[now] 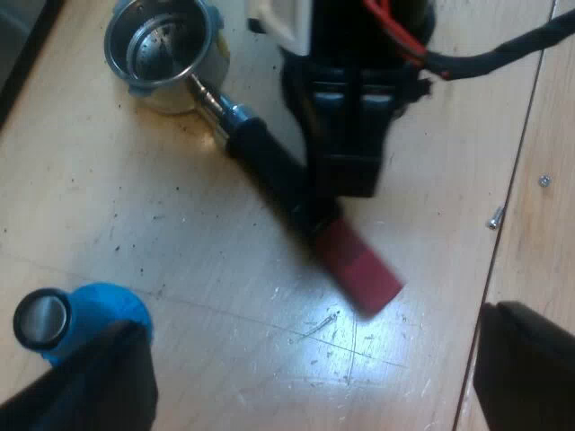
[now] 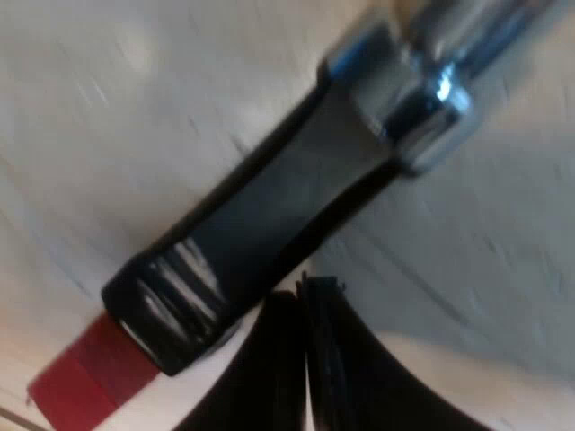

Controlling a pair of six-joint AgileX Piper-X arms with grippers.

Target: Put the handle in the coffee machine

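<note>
The left wrist view looks down from well above the holder. The right wrist view sits close against its handle, which both share.

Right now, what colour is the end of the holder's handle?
Red. The handle's end shows best in the left wrist view.

My right pincer hid the middle of the metal holder with a dark, red-ended handle; the right wrist view's edge cut off its basket.
</note>
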